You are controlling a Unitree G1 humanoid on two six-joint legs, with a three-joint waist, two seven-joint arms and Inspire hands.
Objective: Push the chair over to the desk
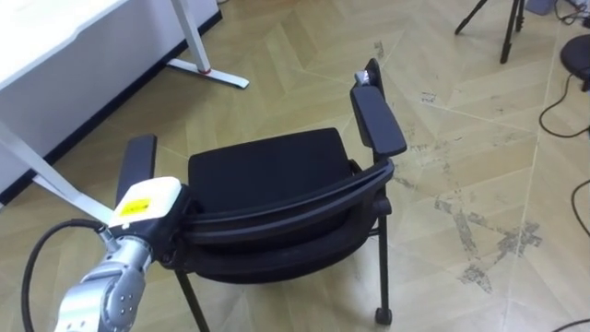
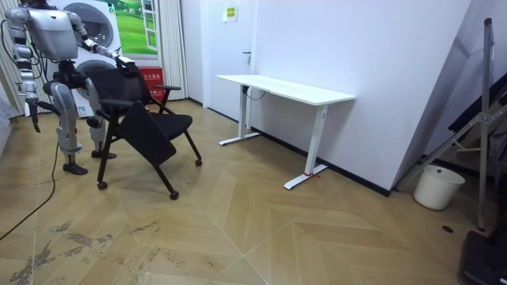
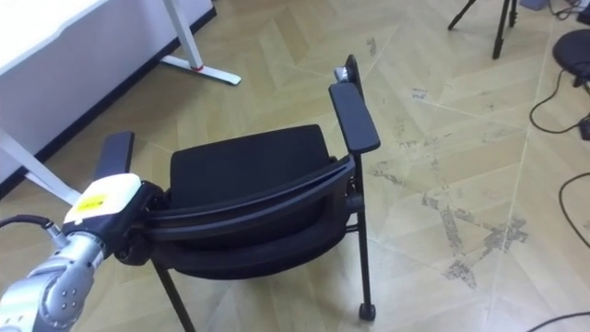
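Note:
A black chair (image 1: pixel 267 171) with two padded armrests (image 1: pixel 376 120) stands on the wooden floor right below me, its curved backrest (image 1: pixel 286 217) nearest to me. My left hand (image 1: pixel 146 205), with a white back plate and a yellow tag, rests against the backrest's left end; its fingers are hidden behind the rail. In the room view I stand behind the chair (image 2: pixel 146 127), left arm reaching to its back, and my right hand (image 2: pixel 33 117) hangs at my side.
A white desk (image 1: pixel 55 46) on metal legs (image 1: pixel 207 69) stands ahead to the left. A tripod (image 1: pixel 507 28) and dark cables (image 1: pixel 562 101) lie to the far right. The room view shows a washing machine (image 2: pixel 95 24) behind me and a white bucket (image 2: pixel 437 188).

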